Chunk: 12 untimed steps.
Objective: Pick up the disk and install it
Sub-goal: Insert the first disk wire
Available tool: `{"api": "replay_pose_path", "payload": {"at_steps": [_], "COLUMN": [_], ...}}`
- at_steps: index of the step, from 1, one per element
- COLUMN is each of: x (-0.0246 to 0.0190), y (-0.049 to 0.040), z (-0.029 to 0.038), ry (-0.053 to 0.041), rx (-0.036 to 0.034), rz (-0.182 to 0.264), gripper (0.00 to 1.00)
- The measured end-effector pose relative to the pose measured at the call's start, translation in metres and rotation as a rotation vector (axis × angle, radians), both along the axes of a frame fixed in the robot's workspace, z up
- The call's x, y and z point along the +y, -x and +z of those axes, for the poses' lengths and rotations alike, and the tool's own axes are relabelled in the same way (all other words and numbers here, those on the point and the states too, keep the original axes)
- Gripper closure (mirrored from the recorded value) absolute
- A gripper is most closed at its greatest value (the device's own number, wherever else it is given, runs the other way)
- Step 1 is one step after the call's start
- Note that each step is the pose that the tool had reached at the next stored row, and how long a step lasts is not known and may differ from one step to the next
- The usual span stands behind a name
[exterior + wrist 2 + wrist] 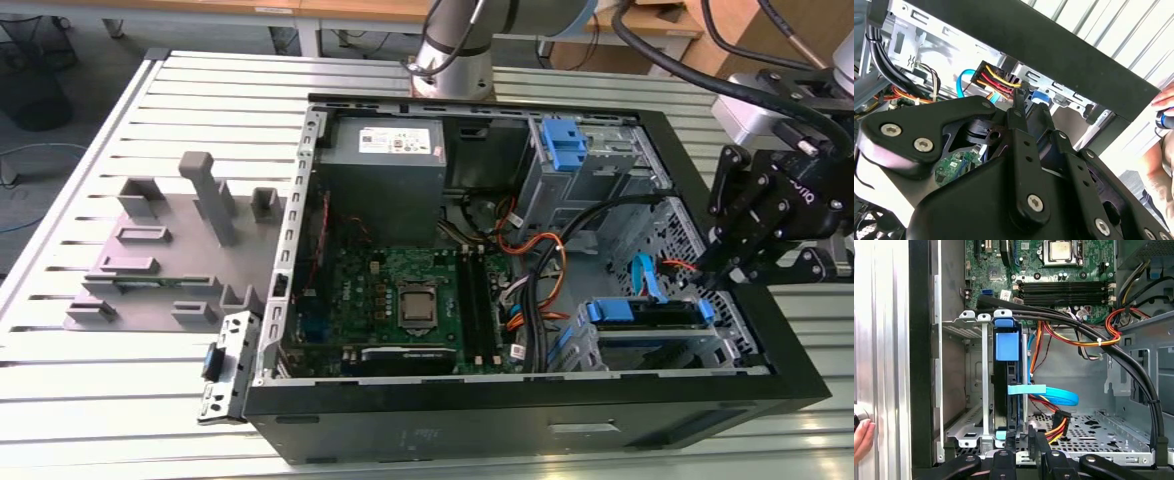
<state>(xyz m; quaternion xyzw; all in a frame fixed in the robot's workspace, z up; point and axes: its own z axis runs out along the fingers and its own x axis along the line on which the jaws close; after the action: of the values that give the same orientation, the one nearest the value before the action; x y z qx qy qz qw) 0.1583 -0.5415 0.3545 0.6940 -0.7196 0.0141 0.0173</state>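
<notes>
I see the disk (1005, 390) seated on edge in the metal drive cage (966, 425) inside the open computer case (534, 425), its blue carrier (647, 311) facing up. My gripper (731, 272) hangs at the case's edge on the exterior view's right, just beside that cage. Its fingers are partly apart. A person's hand (861, 437) rests outside the case wall.
</notes>
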Motion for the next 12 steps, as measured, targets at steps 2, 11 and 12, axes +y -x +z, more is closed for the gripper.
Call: {"api": "replay_pose_path", "payload": {"at_steps": [2, 11, 12], "x": [0.0001, 0.0045, 0.0054], "y": [-0.0001, -0.0002, -0.0002], "z": [-0.0007, -0.0027, -0.0029], "ry": [0.0, -0.0021, -0.0021], "rx": [0.0, 0.0, 0.0], "rz": [0.0, 0.0, 0.0], "gripper": [0.71, 0.71, 0.71]}}
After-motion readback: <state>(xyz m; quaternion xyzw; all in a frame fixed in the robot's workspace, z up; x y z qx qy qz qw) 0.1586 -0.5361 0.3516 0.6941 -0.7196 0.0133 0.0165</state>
